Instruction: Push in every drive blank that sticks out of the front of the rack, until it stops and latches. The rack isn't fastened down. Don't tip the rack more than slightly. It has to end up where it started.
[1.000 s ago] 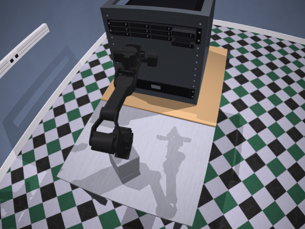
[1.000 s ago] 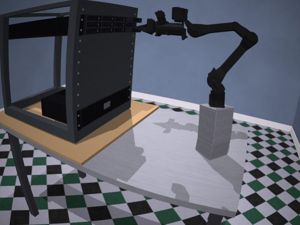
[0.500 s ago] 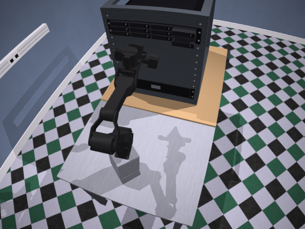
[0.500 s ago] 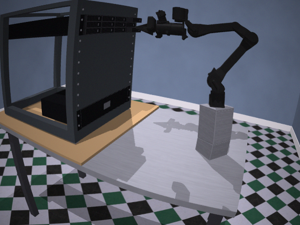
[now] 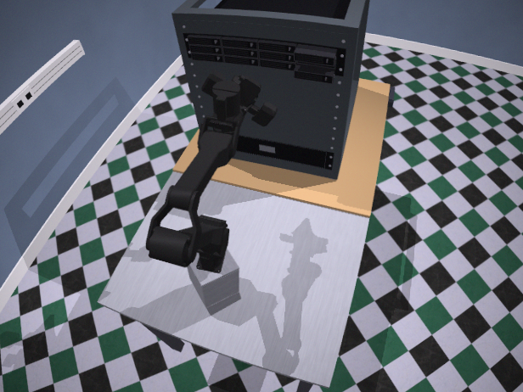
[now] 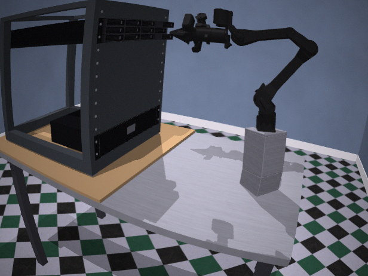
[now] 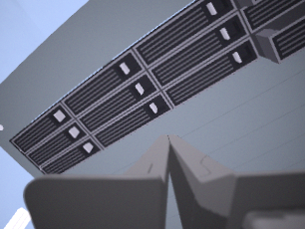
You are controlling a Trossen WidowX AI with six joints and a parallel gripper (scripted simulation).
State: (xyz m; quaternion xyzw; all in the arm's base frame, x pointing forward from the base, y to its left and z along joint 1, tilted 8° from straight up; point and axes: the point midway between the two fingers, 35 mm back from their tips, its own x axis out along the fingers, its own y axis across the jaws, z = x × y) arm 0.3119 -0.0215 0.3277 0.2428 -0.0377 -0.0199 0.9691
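The dark rack [image 5: 293, 114] [image 6: 128, 74] [image 7: 239, 114] stands upright on the tan board. Near its top are three rows of drive blanks in several columns. In the end column, on the right in the top view, the top blank [image 5: 315, 58] [image 6: 168, 24] and bottom blank [image 5: 312, 77] [image 6: 167, 37] [image 7: 294, 44] stick out clearly. The middle blank [image 6: 161, 30] between them looks about flush. The other columns look flush. My gripper [image 6: 171, 33] [image 7: 167, 141] is shut and empty, tips pointing at the rack front. In the wrist view, which is tilted, the tips lie below the blanks, left of the protruding bottom one.
The tan board [image 5: 373, 127] [image 6: 110, 191] lies under the rack on the grey table [image 5: 255, 229] [image 6: 191, 185]. The arm stands on a grey pedestal [image 5: 221, 284] [image 6: 264, 155]. A black unit [image 5: 297, 157] [image 6: 113, 137] sits low in the rack.
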